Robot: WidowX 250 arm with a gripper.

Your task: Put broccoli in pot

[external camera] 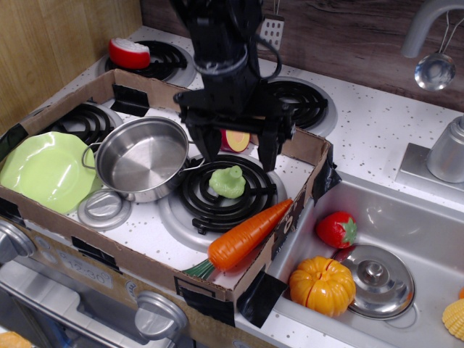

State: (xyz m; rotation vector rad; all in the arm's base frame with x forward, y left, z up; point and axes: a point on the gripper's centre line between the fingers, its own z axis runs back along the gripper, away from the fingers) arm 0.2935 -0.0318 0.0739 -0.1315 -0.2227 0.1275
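Pale-green broccoli (228,181) on burner, stem up; gripper (237,149) spread wide above it

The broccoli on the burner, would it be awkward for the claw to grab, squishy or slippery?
The broccoli looks like molded plastic, so probably stiff and light. Its glossy, lumpy head could slip between the open gripper fingers. It sits on the ridged burner coils, so a nudge might rock or tip it.

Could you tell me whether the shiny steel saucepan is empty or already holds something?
Empty. The shiny steel saucepan shows only its bare metal bottom, and the small pale-green toy broccoli sits outside it on the black coil burner.
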